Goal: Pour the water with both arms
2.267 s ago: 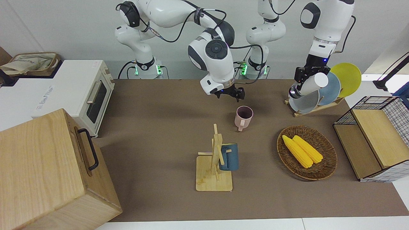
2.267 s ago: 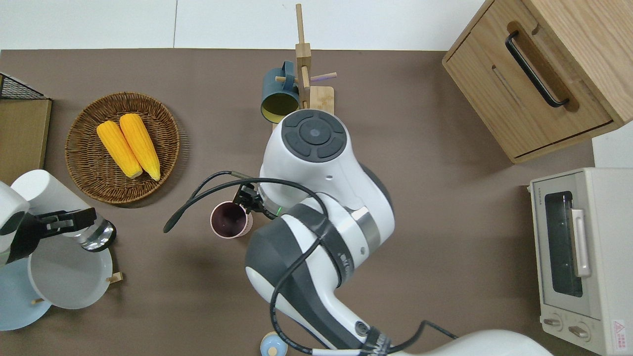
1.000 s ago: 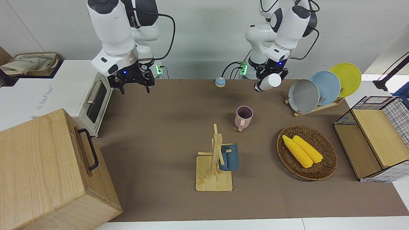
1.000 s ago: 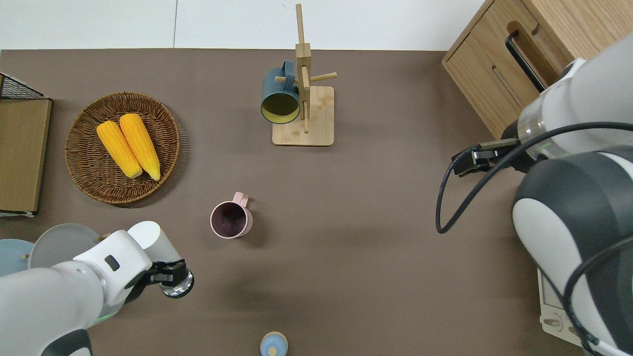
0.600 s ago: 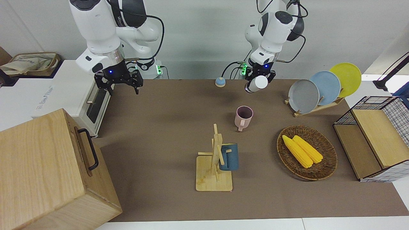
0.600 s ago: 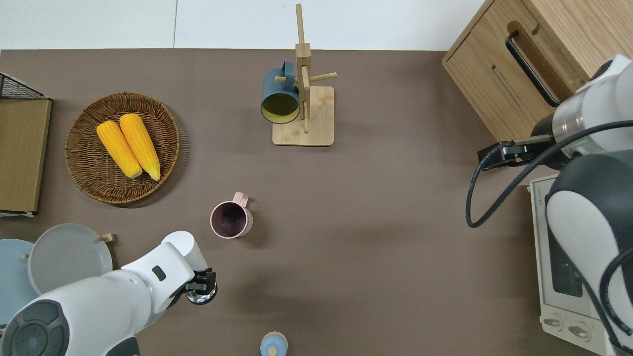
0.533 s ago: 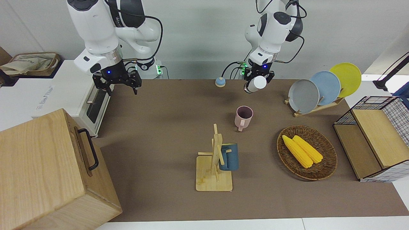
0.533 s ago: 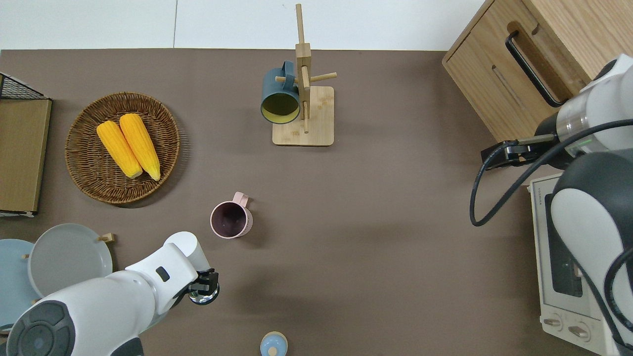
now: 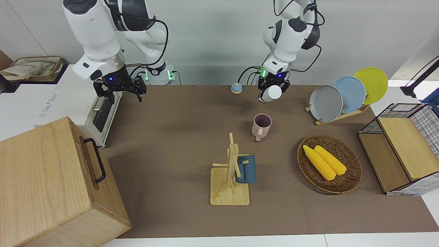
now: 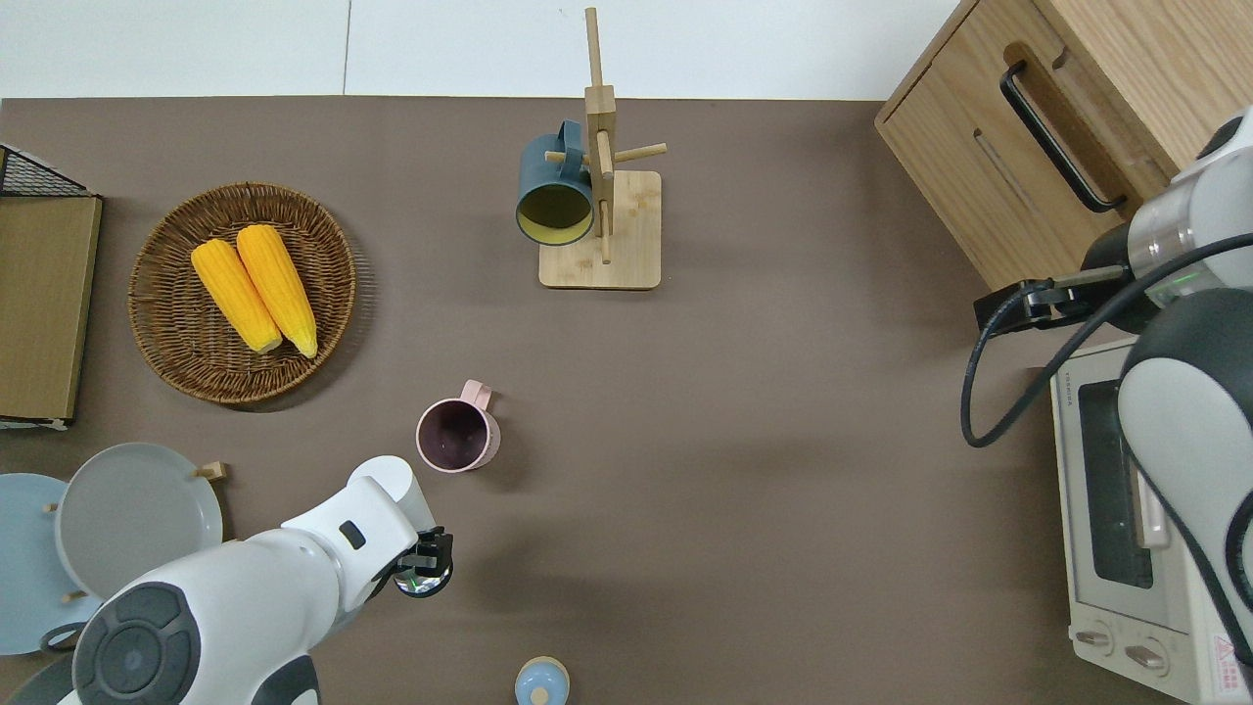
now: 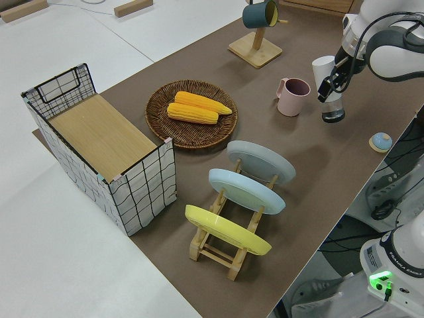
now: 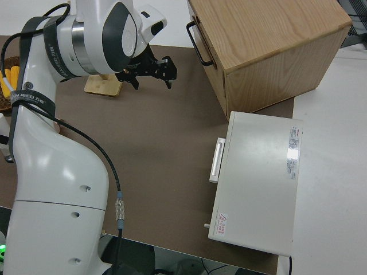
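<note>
Front view: table faced from across, both arms seen at the top edge. Overhead view: table looked straight down upon; the pink mug (image 10: 457, 434) and mug rack (image 10: 599, 186) are shared with the front view. Left side view: raised, diagonal, plate rack (image 11: 232, 228) nearest. Right side view: set close above the right arm; toaster oven (image 12: 258, 177) and wooden cabinet (image 12: 269, 46) covered.

Wire basket (image 10: 34, 176) and blue plate (image 10: 24, 578) cut by overhead view's edge.

2 glossy white arms (image 9: 99, 31), grey joint caps, black cables
</note>
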Motion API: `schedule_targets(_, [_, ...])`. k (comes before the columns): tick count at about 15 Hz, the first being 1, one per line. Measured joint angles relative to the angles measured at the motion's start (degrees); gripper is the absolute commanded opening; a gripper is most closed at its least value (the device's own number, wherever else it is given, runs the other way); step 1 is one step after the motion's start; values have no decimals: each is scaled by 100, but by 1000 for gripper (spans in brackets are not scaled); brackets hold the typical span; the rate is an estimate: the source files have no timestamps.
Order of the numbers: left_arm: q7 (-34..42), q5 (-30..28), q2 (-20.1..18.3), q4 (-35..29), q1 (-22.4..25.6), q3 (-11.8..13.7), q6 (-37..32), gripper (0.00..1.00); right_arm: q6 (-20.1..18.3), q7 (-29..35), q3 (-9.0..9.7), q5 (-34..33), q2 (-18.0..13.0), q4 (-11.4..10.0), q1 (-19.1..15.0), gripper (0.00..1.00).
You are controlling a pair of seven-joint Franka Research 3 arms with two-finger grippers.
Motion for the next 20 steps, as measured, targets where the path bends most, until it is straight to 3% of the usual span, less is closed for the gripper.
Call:
schedule_targets(7, [-84, -1, 325, 13, 2, -27, 81, 0, 6, -4, 80, 134, -32, 9, -13, 992])
schedule_targets(12, [-197, -1, 497, 154, 2, -51, 65, 0, 51, -4, 68, 267, -96, 145, -37, 992])
schedule_targets(20, [-311, 221, 1053, 710, 5, -57, -497, 0, 53, -4, 68, 272, -126, 185, -47, 992])
